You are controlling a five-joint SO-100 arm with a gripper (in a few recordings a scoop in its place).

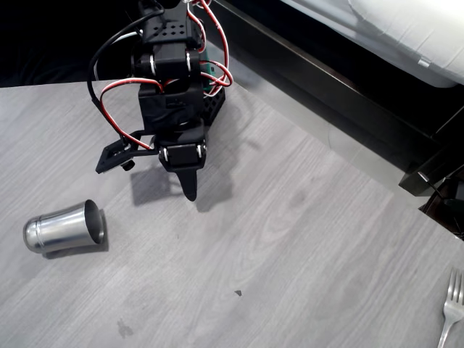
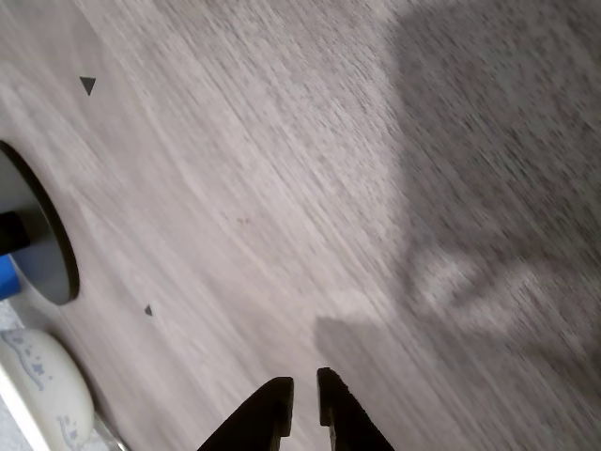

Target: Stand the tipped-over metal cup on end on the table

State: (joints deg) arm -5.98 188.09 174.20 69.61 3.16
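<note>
A small shiny silver metal cup (image 1: 64, 228) is seen lying on its side on the big light grey wood-look tabletop (image 1: 290, 246), near the left edge of the overhead view. Its open mouth is turned to the right in that view, and its closed bottom is turned to the left. A dark shadow is seen under it.

The black claw (image 1: 189, 190) of the robot arm is held above the tabletop, up and to the right of the cup and well apart from it. Nothing is held in it. In the wrist view the claw (image 2: 303, 387) is seen at the bottom edge, with its two black fingers (image 2: 272, 404) nearly shut, and just a thin gap is left between them. Bare grey wood grain is seen under the tips, and the arm's shadow is spread over the right side.

Red, white and black wires (image 1: 116, 94) are looped around the black arm. A silver fork (image 1: 451, 308) is seen at the bottom right corner of the overhead view, far from the cup. A tiny dark speck (image 1: 238, 293) is seen on the tabletop between them
</note>
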